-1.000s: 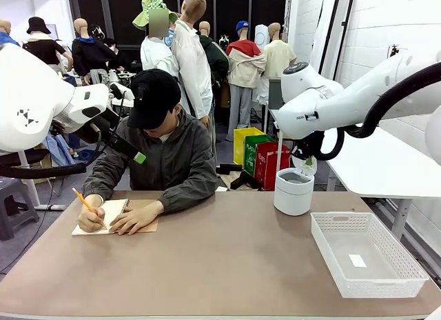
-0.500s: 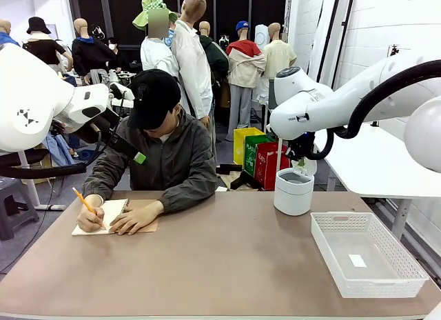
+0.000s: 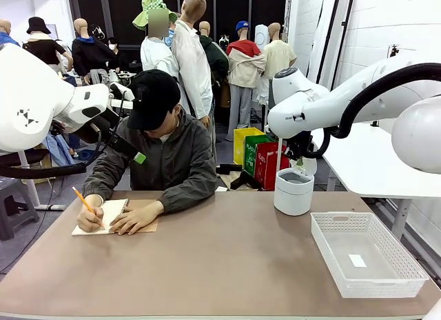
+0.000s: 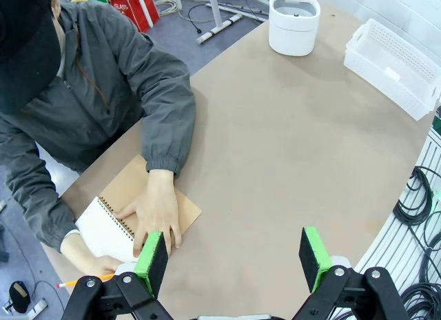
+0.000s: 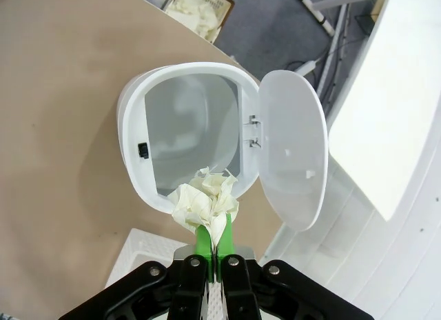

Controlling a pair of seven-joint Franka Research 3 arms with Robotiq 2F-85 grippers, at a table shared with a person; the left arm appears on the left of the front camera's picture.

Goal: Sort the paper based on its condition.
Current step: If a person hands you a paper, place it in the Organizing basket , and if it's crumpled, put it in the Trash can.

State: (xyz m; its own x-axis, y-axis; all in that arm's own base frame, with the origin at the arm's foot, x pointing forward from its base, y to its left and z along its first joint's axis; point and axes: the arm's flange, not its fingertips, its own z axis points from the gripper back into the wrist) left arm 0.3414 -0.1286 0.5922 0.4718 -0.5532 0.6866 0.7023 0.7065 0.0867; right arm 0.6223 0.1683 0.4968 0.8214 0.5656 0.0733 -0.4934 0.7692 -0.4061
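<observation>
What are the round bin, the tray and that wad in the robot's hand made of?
Bin: glossy white plastic, probably; smooth moulded walls, hinged lid. Tray: white plastic, seemingly; perforated lattice sides. Wad in the right hand: crumpled off-white paper, sharp creases.

text | green bin (image 3: 252, 152): PLASTIC | red bin (image 3: 267, 170): GLASS

Room, workshop type.
- Table (image 3: 227, 265): matte brown top, pale front edge.
- Right wall (image 3: 386, 23): white painted brick.
- Side table (image 3: 379, 168): white top, standing against that wall.
- Floor (image 3: 21, 244): grey, smooth.
- Stool (image 3: 10, 189): grey, far left.
- Bins (image 3: 260, 158): three in yellow, green and red (green labelled PLASTIC, red GLASS), on the floor beyond the table.
- Rear wall (image 3: 124, 16): dark panels in black frames.
- Cables (image 4: 420, 196): black, coiled on the floor.
- Light: even, with soft shadows.
</observation>
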